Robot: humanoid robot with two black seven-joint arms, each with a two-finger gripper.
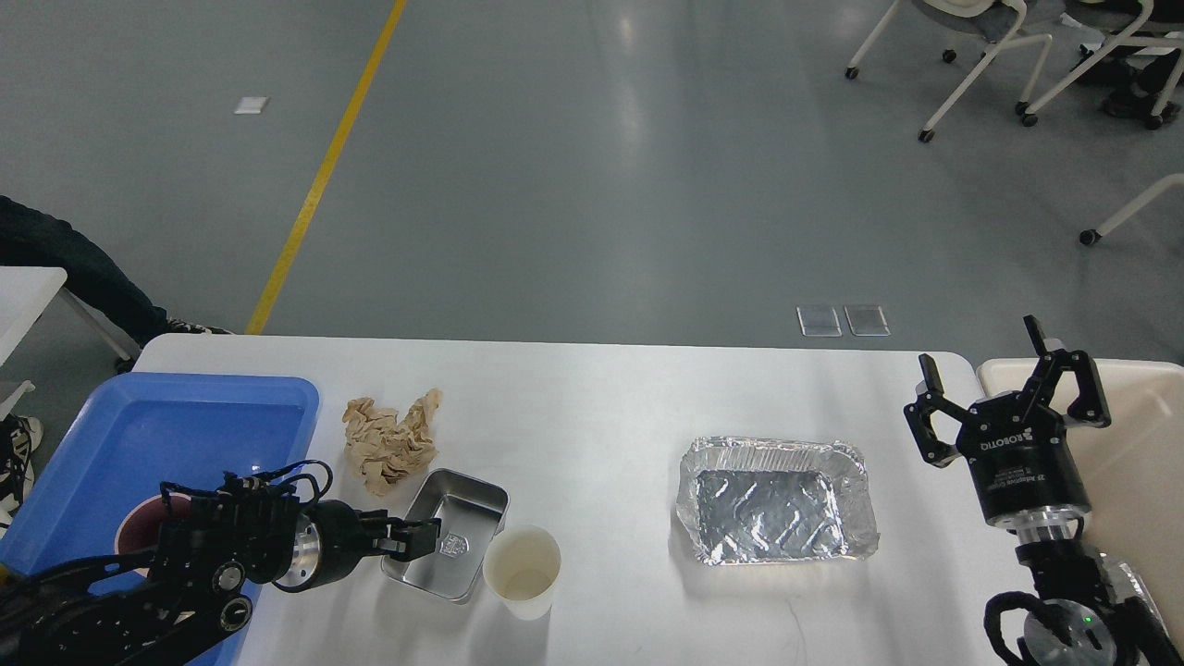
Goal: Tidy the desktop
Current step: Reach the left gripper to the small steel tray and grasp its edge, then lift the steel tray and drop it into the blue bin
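Observation:
The white desktop (592, 407) holds a crumpled brown paper (388, 446), a small steel tray (460, 518), a paper cup (524, 570) and a foil tray (777, 501). My left gripper (416, 540) is low over the steel tray's near left rim, and its dark fingers do not show clearly whether they are apart. My right gripper (985, 365) is open and empty. It is held level, pointing forward, above the table's right end, right of the foil tray.
A blue tray (139, 430) sits at the table's left end with a pink cup (139, 535) in it, partly hidden by my left arm. A cream bin (1142, 444) stands off the right end. Chairs stand on the floor at the far right.

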